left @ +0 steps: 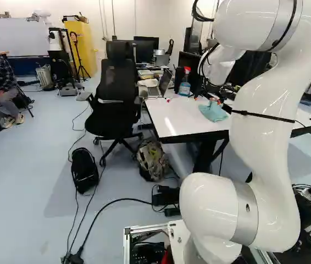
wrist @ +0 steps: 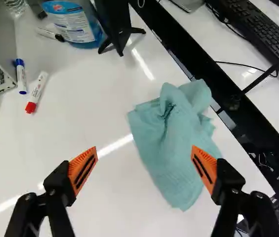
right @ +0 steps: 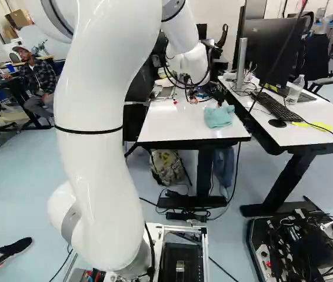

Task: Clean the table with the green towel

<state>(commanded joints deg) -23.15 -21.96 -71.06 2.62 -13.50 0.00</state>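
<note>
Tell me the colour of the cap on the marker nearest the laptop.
Blue, clearest in the wrist view.

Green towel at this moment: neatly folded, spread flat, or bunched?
Partly bunched: the green towel has raised creases and one gathered end, while its other end lies flatter on the table.

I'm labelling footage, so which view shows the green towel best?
The wrist view: the towel lies close, its folds plain, one orange pad overlapping its edge. Both base views show it small, farther off, crumpled on the white table.
</note>
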